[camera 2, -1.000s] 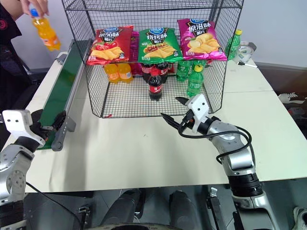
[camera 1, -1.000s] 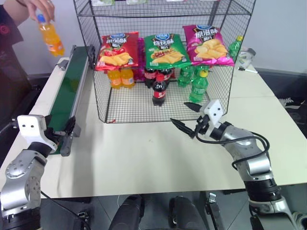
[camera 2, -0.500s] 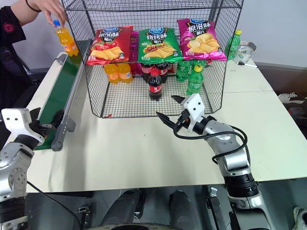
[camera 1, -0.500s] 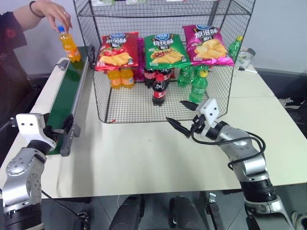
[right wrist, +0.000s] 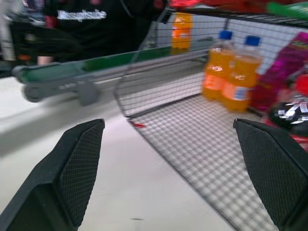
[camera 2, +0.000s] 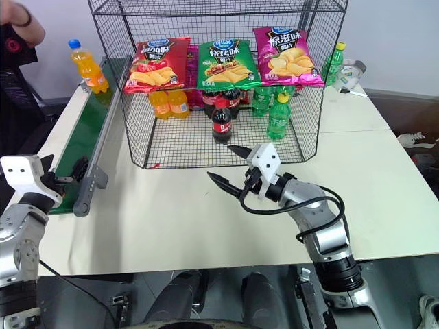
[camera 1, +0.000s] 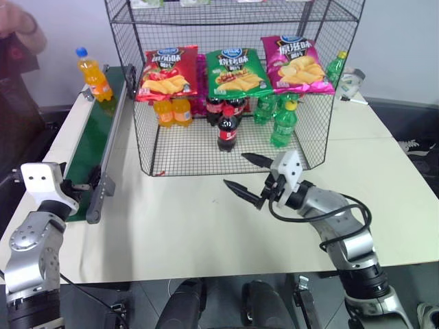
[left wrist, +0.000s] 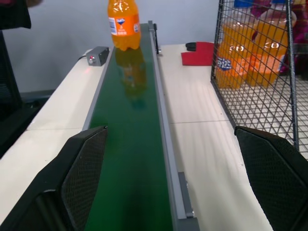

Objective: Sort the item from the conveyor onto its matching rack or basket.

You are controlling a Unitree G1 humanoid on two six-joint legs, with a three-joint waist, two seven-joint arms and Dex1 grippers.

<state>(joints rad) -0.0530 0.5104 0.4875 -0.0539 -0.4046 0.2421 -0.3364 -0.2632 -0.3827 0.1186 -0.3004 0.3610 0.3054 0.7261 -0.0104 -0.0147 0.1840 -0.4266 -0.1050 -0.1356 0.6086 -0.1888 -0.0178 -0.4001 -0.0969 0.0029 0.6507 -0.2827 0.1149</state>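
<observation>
The soda (camera 1: 93, 71) stands upright at the far end of the belt (camera 1: 96, 140). Both the left gripper (left wrist: 178, 183) and right gripper (camera 1: 250, 175) are wide open, empty. It looks top-heavy; belt motion or a high grasp may tip it.

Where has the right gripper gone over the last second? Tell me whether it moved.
Yes. The right gripper, jaws open, has shifted left along the front of the wire rack, toward the conveyor.
</observation>
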